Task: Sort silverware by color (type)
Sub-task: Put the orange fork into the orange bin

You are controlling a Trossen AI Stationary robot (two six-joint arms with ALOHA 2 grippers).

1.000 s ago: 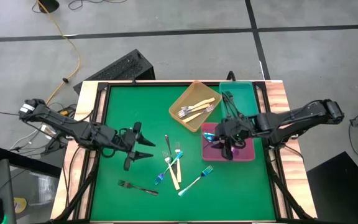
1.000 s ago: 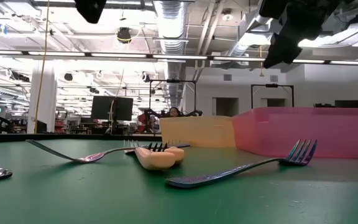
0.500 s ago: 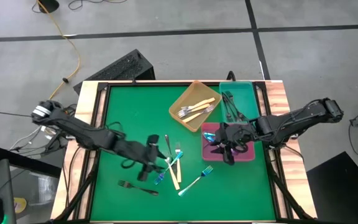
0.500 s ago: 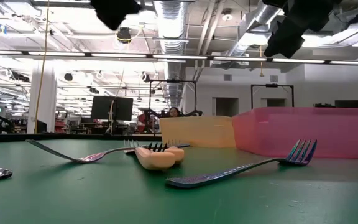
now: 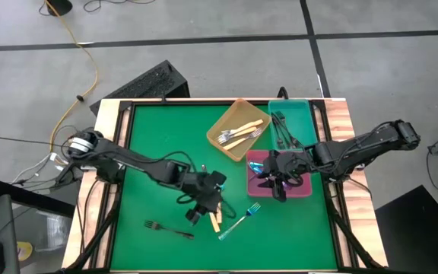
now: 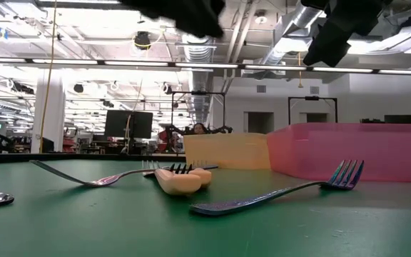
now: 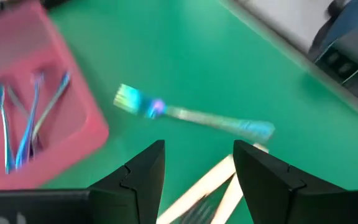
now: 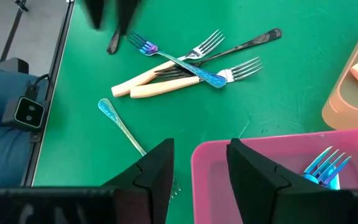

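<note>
The left gripper [image 5: 204, 204] hangs above the green table [image 5: 158, 144] directly over the loose pile of forks; its fingers [image 7: 143, 177] are spread apart and hold nothing. In the left wrist view, an iridescent blue fork [image 7: 191, 114] lies on the mat just ahead of the open fingertips, two cream handles [image 7: 213, 186] show in the gap between them, and the pink tray [image 7: 36, 99] with several iridescent forks [image 7: 17, 124] in it sits off to one side. The right gripper [image 5: 281, 181] hovers above the pink tray [image 5: 303, 188], its fingers [image 8: 157, 171] likewise parted and empty. In the right wrist view, the pile [image 8: 191, 65] lies well ahead of that gripper: two cream-handled forks, one dark fork and one iridescent fork crossed over each other and touching. A separate iridescent fork [image 8: 120, 127] lies nearer to the right gripper, just beside the pink tray's wall. In the high view, this fork [image 5: 239, 221] sits between the two grippers, toward the table's near edge. A black fork [image 5: 167, 228] lies alone on the mat, near the left gripper on its side away from the trays. The orange tray [image 5: 238, 129] holds cream-handled forks [image 5: 239, 134] and the teal tray [image 5: 299, 122] holds dark forks [image 5: 282, 129]; both trays stand beyond the right gripper, touching or nearly touching the pink tray.
</note>
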